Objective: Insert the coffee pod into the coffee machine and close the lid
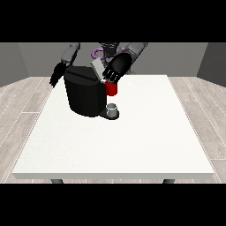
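Fingers of the hand at the view's right (117,67) curl down over the red thing at the machine. Table (145,145) fills the frame; coffee machine (85,90) upper left; hand at the view's left (57,74) hangs with straight fingers; a grey thing (112,107) sits below the red thing at the machine (111,88).
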`<action>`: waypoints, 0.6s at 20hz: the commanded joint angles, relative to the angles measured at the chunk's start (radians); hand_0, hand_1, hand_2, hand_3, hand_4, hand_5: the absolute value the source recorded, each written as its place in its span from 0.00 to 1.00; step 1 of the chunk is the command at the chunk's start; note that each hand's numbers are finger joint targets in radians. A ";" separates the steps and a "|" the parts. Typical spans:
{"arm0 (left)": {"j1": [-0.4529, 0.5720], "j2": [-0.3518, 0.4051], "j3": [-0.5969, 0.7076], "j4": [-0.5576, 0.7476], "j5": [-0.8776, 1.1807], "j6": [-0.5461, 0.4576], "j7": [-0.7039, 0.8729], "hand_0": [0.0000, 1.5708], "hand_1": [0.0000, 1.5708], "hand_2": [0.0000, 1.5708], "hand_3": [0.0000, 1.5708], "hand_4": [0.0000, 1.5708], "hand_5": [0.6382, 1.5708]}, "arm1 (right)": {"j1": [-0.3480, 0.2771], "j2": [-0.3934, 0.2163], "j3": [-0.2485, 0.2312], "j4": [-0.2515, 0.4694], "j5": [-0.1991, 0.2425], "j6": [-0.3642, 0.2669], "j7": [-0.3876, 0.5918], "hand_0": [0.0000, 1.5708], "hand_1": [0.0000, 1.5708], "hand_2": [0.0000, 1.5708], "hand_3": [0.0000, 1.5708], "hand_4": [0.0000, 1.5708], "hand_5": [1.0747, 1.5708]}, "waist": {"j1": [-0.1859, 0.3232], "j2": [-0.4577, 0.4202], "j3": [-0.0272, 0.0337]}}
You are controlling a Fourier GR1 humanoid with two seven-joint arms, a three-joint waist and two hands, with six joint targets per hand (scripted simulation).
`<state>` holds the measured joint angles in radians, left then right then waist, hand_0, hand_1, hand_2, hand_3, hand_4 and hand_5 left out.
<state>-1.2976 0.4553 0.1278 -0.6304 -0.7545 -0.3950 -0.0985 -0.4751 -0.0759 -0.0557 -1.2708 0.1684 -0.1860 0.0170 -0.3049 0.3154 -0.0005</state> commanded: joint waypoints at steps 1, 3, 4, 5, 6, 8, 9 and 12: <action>0.008 -0.008 -0.010 -0.002 -0.012 0.023 -0.025 0.79 0.79 0.80 0.76 0.18 1.00 | -0.024 -0.006 -0.011 -0.002 -0.011 0.005 0.050 0.00 0.00 0.00 0.00 0.00 1.00 | 0.007 -0.007 0.0006; 0.005 0.020 -0.023 0.002 -0.049 0.055 -0.002 0.78 0.78 0.79 0.74 0.00 1.00 | 0.027 0.000 0.009 -0.015 0.004 0.003 -0.011 0.00 0.00 0.00 0.00 0.09 1.00 | -0.030 0.000 0.0009; 0.031 0.032 -0.041 -0.005 -0.061 0.053 -0.049 0.77 0.77 0.78 0.72 0.00 1.00 | -0.011 -0.041 -0.023 -0.017 -0.012 0.023 0.021 0.00 0.00 0.00 0.00 0.00 1.00 | -0.003 0.003 0.0007; 0.044 -0.020 -0.045 -0.014 -0.061 0.074 -0.006 0.77 0.77 0.78 0.70 0.00 1.00 | 0.034 -0.028 -0.028 0.011 -0.034 0.038 -0.031 0.00 0.00 0.00 0.00 0.00 1.00 | -0.006 -0.015 0.0011; 0.047 0.028 -0.066 -0.007 -0.084 0.062 -0.070 0.77 0.77 0.78 0.70 0.00 1.00 | 0.006 -0.013 -0.012 -0.021 -0.008 0.004 0.006 0.00 0.00 0.00 0.00 0.00 1.00 | 0.002 0.001 0.0006; 0.050 0.020 -0.079 -0.014 -0.107 0.108 -0.081 0.75 0.75 0.76 0.68 0.00 1.00 | 0.009 -0.011 -0.005 -0.019 0.003 -0.003 -0.011 0.00 0.00 0.00 0.00 0.00 1.00 | -0.008 0.033 0.0007; 0.030 0.039 -0.081 -0.010 -0.103 0.056 -0.087 0.74 0.74 0.76 0.68 0.00 1.00 | -0.009 -0.010 -0.014 -0.007 -0.002 -0.010 0.026 0.00 0.00 0.00 0.00 0.00 1.00 | 0.016 0.005 0.0007; 0.072 0.068 -0.062 0.018 -0.107 0.105 -0.123 0.72 0.72 0.73 0.64 0.00 1.00 | 0.028 -0.010 0.002 -0.048 0.001 0.002 0.011 0.00 0.00 0.00 0.00 0.00 1.00 | -0.011 0.038 0.0004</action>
<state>-1.2547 0.4871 0.0737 -0.6330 -0.8361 -0.3127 -0.1805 -0.4568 -0.0852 -0.0577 -1.2990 0.1660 -0.1816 0.0221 -0.3144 0.3320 0.0019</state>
